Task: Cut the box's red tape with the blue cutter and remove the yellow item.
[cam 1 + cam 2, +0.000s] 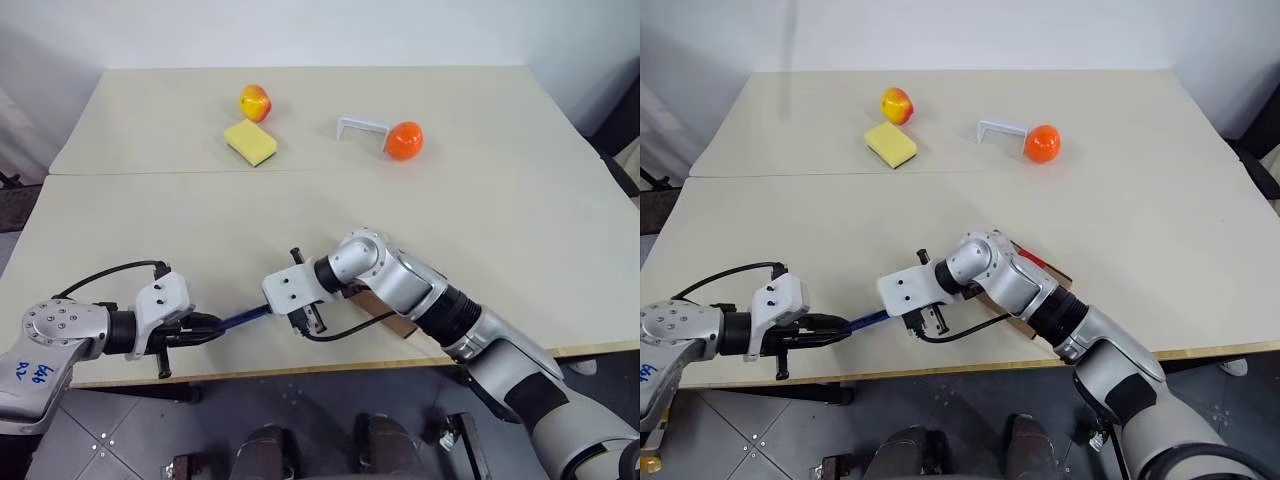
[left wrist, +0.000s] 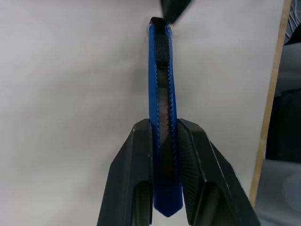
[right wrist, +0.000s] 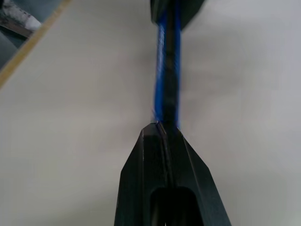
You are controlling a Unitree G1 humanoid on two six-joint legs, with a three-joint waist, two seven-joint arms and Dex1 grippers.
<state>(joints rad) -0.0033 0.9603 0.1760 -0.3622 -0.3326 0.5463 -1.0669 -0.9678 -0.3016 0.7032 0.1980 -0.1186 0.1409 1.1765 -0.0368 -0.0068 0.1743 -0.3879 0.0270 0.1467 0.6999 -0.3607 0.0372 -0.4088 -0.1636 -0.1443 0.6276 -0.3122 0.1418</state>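
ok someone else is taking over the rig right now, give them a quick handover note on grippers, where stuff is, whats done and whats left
Left gripper: shut on one end of the slim dark-blue pen-like cutter, held just above the table's near edge.
Right gripper: shut on the cutter's other end, so both arms hold it between them.
Small brown cardboard box: on the table behind the right forearm, mostly hidden; a strip of its red tape shows, and whether it is cut cannot be seen.
Yellow egg-shaped item: not seen, presumably in the box.
Done: cutter picked up.
Left: cut the tape, open the flaps, take the yellow item out.
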